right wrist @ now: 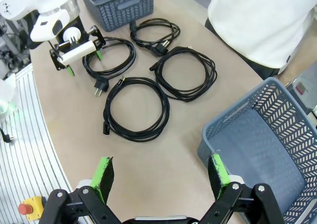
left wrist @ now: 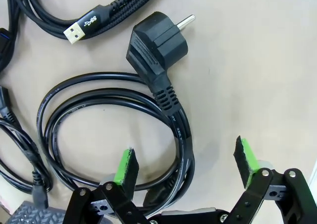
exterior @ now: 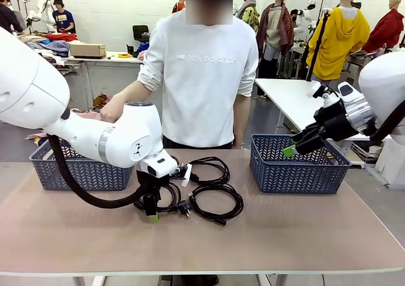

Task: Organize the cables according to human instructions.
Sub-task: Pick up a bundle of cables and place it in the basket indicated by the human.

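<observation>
Four coiled cables (right wrist: 136, 135) lay grouped on the table (exterior: 285, 229) between the left basket (exterior: 82, 172) and the right basket (exterior: 297, 172). The left gripper (left wrist: 185, 164) stood low over one coil (left wrist: 181, 130), jaws spread, straddling its strands, evidently so that closing would pinch them. The right gripper (right wrist: 161, 177), likewise spread and empty, hung by the right basket, clear of the work.

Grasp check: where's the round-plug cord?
Front view: the round-plug cord lies left of table centre, straddled by the open left gripper; left wrist view shows the USB cable just past its plug.
</observation>
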`<state>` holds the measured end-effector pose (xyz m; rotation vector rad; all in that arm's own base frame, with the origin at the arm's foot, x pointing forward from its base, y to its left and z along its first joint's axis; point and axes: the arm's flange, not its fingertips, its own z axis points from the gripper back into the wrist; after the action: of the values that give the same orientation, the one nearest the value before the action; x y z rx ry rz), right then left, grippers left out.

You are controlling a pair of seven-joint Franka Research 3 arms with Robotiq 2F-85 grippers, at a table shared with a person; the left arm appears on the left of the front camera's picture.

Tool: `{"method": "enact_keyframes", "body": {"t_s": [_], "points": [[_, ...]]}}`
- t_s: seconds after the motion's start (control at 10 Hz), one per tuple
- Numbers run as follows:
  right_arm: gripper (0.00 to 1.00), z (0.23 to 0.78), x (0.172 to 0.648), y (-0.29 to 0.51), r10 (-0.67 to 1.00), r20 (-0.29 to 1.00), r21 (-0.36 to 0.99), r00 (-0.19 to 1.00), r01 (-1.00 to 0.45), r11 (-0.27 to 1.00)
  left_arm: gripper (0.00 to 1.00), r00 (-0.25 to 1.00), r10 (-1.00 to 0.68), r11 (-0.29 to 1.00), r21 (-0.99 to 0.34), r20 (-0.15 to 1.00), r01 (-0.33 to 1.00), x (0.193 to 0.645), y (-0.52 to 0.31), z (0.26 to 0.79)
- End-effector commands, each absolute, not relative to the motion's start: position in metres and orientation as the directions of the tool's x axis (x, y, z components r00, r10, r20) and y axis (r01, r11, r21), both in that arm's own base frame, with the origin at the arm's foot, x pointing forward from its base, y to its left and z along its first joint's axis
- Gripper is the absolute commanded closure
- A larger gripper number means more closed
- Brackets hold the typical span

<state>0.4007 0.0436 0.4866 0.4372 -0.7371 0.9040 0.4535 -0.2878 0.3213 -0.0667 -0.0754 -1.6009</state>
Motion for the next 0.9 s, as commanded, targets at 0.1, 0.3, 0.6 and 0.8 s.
{"method": "enact_keyframes", "body": {"t_s": [0.1,0.3,0.6,0.8], "points": [[0.00,0.4854,0.4044,0.0433,0.544,0.751,0.030,0.375,-0.842,0.539,0.00,-0.032,-0.997,-0.030,0.028,0.075,0.999,0.4565,-0.2932,0.3201],[0.00,0.4854,0.4044,0.0433,0.544,0.751,0.030,0.375,-0.842,0.539,0.20,-0.035,-0.997,-0.033,0.034,0.075,0.999,0.4567,-0.2949,0.3200],[0.00,0.4854,0.4044,0.0433,0.544,0.751,0.030,0.375,-0.842,0.539,0.54,-0.038,-0.997,-0.035,0.037,0.068,0.999,0.4584,-0.2934,0.3226],[0.00,0.4854,0.4044,0.0433,0.544,0.751,0.030,0.375,-0.842,0.539,0.74,-0.040,-0.997,-0.038,0.038,0.066,0.999,0.4594,-0.2929,0.3237]]}}
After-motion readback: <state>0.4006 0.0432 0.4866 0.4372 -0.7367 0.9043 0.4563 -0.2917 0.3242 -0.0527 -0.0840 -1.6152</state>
